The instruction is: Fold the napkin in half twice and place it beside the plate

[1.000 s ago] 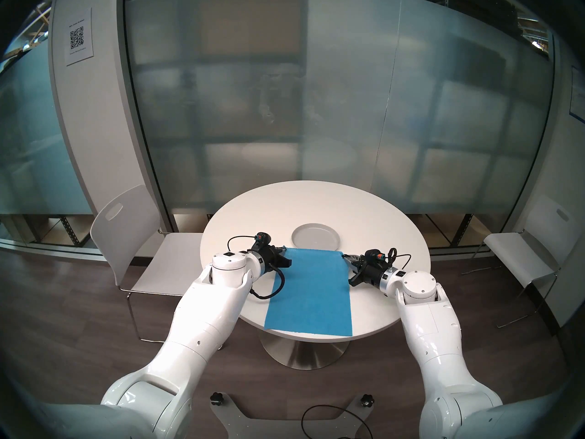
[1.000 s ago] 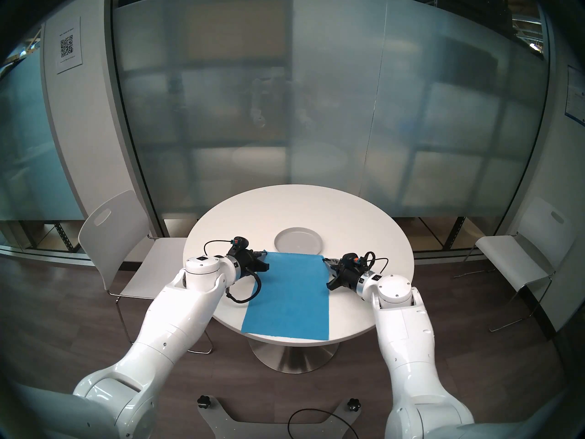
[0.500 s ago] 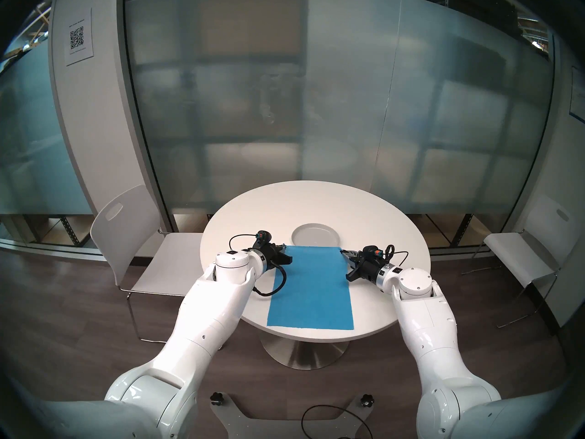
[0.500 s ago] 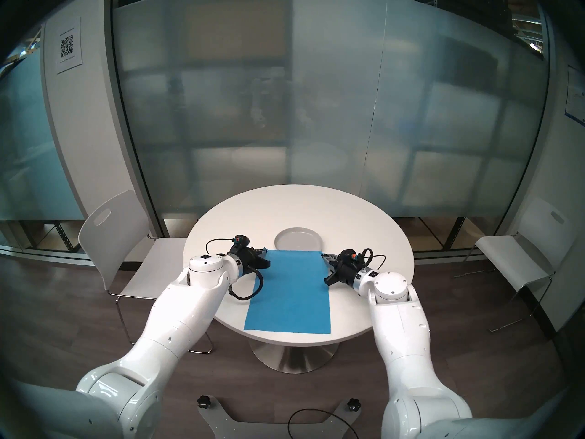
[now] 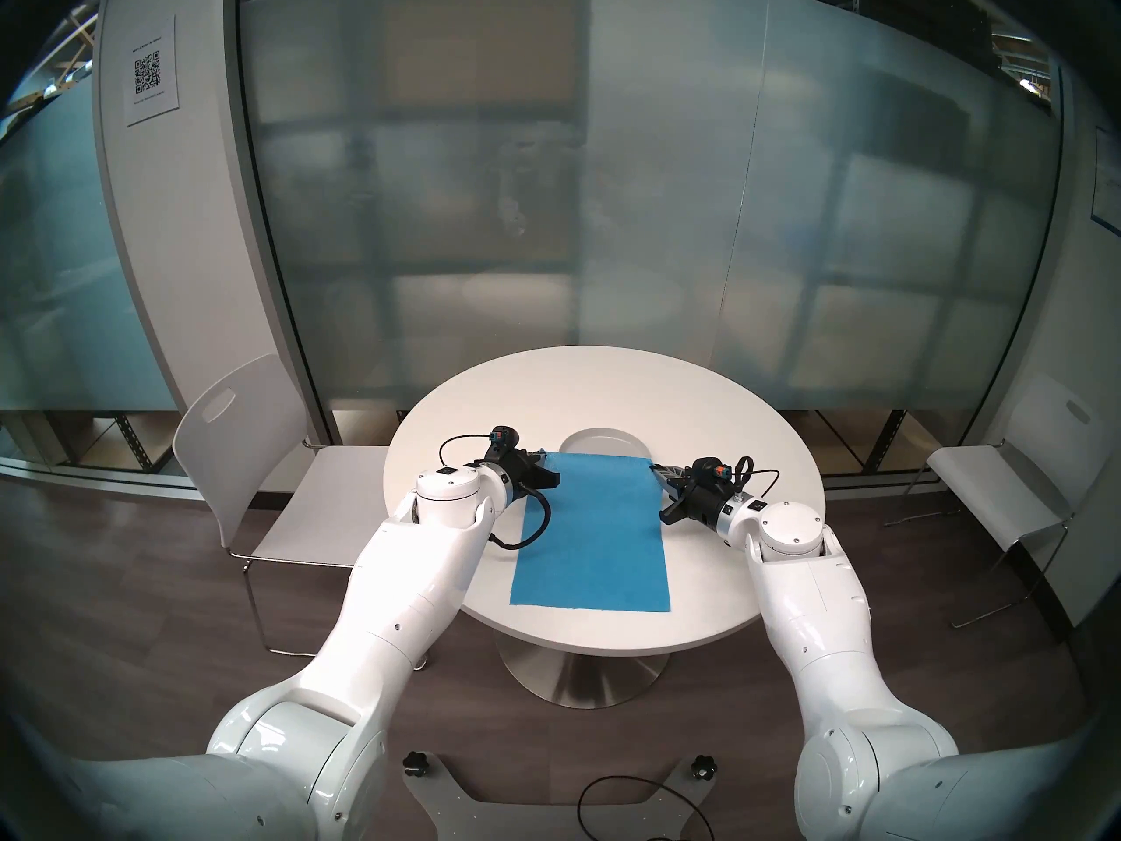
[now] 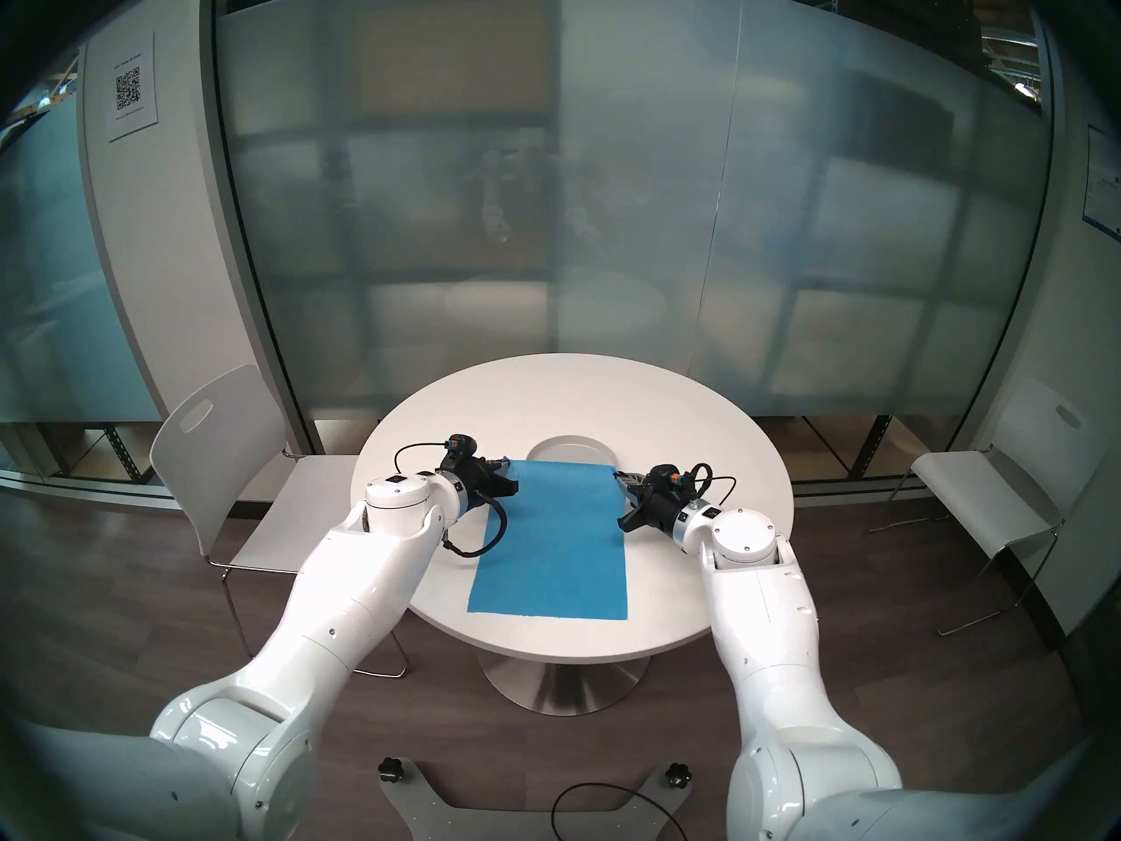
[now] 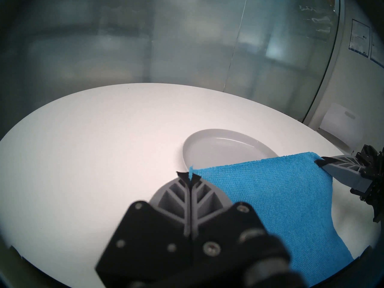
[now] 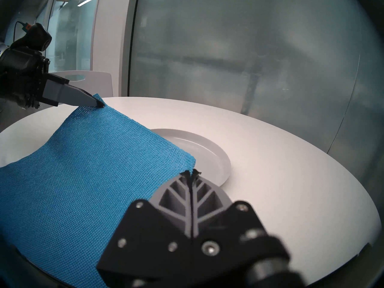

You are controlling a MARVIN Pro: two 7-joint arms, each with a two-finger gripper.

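Two grippers, left gripper (image 7: 189,176) and right gripper (image 8: 192,173), pinch one napkin (image 5: 597,530).

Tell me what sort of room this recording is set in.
Probably an office meeting room. A round white table has white chairs at its sides, frosted glass partition walls stand behind it, and a printed QR-code sheet hangs on the wall.

The lifted far edge of the napkin (image 5: 591,530) hides the near part of the plate (image 5: 600,440) in both head views; whether cloth touches plate there cannot be told. The left wrist view cuts off the right pincer (image 7: 318,162) body, and its own mount is blurred
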